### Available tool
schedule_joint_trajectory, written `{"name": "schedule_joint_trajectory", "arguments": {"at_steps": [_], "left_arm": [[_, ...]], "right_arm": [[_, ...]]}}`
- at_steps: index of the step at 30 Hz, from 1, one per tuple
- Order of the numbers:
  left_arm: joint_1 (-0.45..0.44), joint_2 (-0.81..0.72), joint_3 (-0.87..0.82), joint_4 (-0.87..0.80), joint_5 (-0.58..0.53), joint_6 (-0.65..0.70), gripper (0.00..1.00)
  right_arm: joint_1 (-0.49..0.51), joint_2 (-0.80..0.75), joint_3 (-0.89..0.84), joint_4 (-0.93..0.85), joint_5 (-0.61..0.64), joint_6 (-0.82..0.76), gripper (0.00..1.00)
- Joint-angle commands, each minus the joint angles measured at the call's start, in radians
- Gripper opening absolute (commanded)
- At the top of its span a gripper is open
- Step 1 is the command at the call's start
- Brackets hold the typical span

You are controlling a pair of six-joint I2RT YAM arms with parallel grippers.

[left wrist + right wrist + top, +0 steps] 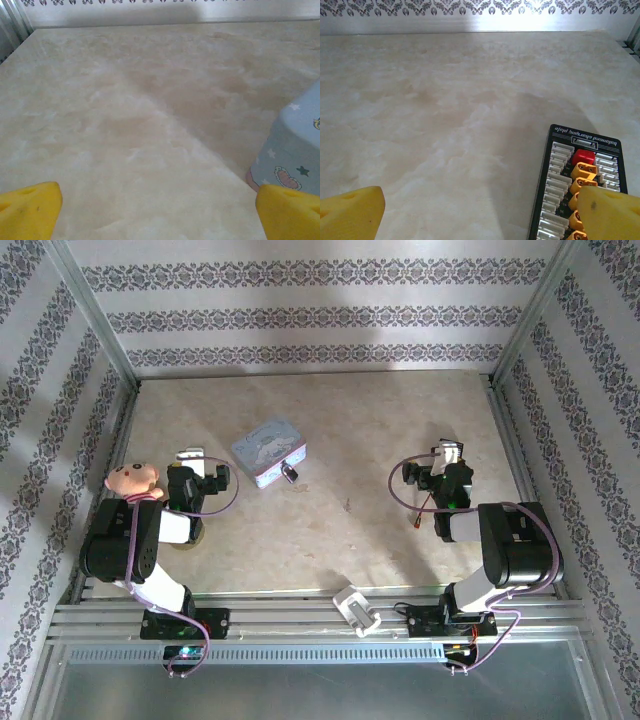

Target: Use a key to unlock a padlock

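While the left gripper [159,212] and right gripper [480,212] gape empty, the padlock [288,472] lies against the tin box [267,451]

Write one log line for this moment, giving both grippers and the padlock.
left gripper: open, empty | right gripper: open, empty | padlock: beside tin box, untouched

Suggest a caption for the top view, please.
Left claw and right claw, open, flank pale blue-grey tin box and tiny dark padlock.
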Motion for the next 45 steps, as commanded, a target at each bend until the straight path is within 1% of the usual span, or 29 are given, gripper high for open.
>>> {"name": "schedule_joint_trajectory", "arguments": {"at_steps": [1, 23, 29, 30, 34, 37, 40, 42, 45], "left_arm": [[-0.011, -0.009, 0.007, 0.007, -0.013, -0.012, 0.99], [-0.011, -0.008, 0.010, 0.001, -0.007, -0.011, 0.99], [-0.011, -0.016, 0.027, -0.038, 0.084, 0.021, 0.99], [-0.011, -0.022, 0.030, -0.047, 0.083, 0.022, 0.99], [-0.011, -0.104, 0.028, -0.111, 0.013, -0.001, 0.99], [-0.011, -0.172, 0.027, -0.165, -0.010, -0.009, 0.99], [-0.011, -0.251, 0.035, -0.234, -0.049, -0.023, 0.99], [-0.011, -0.306, 0.051, -0.293, -0.076, -0.059, 0.99], [-0.012, -0.386, 0.080, -0.388, -0.075, -0.123, 0.99]], "right_arm": [[0.002, -0.019, 0.020, 0.006, 0.014, 0.006, 0.98], [0.002, -0.020, 0.020, 0.005, 0.014, 0.006, 0.98], [0.002, -0.019, 0.020, 0.004, 0.018, 0.006, 0.98], [0.002, -0.021, 0.026, -0.004, 0.028, 0.009, 0.98], [0.004, -0.060, 0.038, -0.060, 0.079, 0.025, 0.98], [0.004, -0.105, 0.030, -0.083, 0.119, 0.036, 0.98], [0.004, -0.174, 0.035, -0.162, 0.165, 0.052, 0.98], [0.005, -0.242, 0.044, -0.262, 0.192, 0.078, 0.98], [0.009, -0.348, 0.086, -0.455, 0.219, 0.152, 0.98]]}}
